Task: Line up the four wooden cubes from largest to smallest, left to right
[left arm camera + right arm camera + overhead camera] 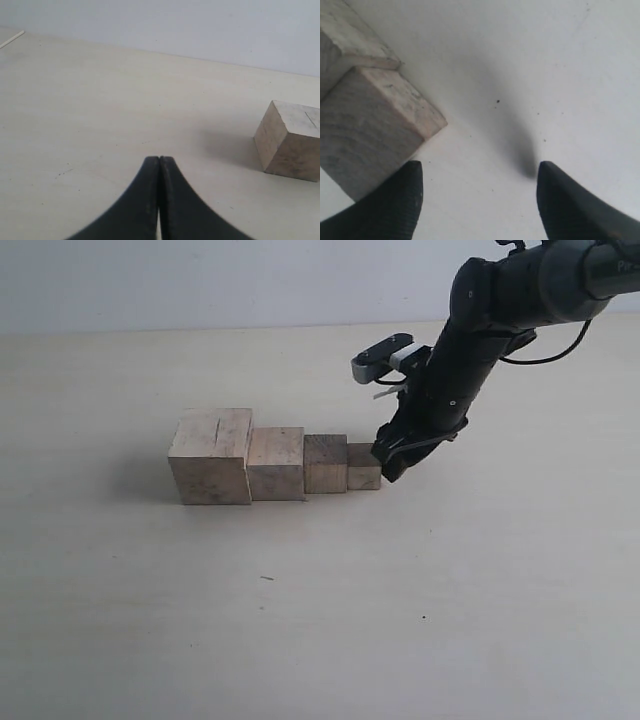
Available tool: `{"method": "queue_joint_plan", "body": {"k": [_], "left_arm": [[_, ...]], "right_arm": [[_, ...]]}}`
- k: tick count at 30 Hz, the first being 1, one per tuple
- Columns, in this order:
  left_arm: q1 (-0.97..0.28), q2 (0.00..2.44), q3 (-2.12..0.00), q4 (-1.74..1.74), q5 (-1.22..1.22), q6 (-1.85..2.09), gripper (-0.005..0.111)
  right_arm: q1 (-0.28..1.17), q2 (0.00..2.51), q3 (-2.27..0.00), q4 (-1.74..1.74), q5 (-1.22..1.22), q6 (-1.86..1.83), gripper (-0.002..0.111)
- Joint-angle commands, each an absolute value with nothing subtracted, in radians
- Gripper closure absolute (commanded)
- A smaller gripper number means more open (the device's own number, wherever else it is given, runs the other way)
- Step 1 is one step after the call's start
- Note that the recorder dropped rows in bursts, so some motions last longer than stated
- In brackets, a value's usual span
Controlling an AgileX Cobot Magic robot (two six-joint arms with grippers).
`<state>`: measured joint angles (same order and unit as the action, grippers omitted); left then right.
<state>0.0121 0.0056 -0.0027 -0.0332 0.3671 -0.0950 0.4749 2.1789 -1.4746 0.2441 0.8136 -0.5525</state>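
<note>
The four wooden cubes point(290, 465) stood in one row on the worktop point(320, 620), side touching side. They stepped down from left to right in the exterior view: the largest cube point(211, 455) with a short slit mark on top, the second cube point(275, 463), the third cube point(325, 462) and the smallest cube point(363, 466), all pale, unpainted and rough-grained. My right hand point(390, 462) hung low at the row's right end, jaws well apart and gripping nothing, one finger point(390, 205) just beside the smallest cube, while my left hand point(159, 161) was pressed shut on nothing, well apart from the largest cube.
</note>
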Motion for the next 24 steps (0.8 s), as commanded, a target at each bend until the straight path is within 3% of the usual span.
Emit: {"method": "queue_joint_plan", "body": {"k": [1, 13, 17, 19, 24], "left_arm": [[0.007, 0.0, 0.0, -0.029, 0.359, -0.091, 0.107], [0.007, 0.0, 0.0, -0.029, 0.359, -0.091, 0.107], [0.007, 0.0, 0.0, -0.029, 0.359, -0.091, 0.107], [0.007, 0.0, 0.0, -0.029, 0.359, -0.091, 0.107], [0.007, 0.0, 0.0, -0.029, 0.359, -0.091, 0.107]], "right_arm": [[0.476, 2.177, -1.474, 0.26, 0.795, -0.558, 0.045], [0.476, 2.074, -1.474, 0.086, 0.843, -0.46, 0.045], [0.476, 2.001, -1.474, 0.083, 0.892, -0.403, 0.051], [0.476, 1.954, -1.474, 0.083, 0.93, -0.336, 0.061], [0.476, 1.811, -1.474, 0.167, 1.034, -0.28, 0.105]]}}
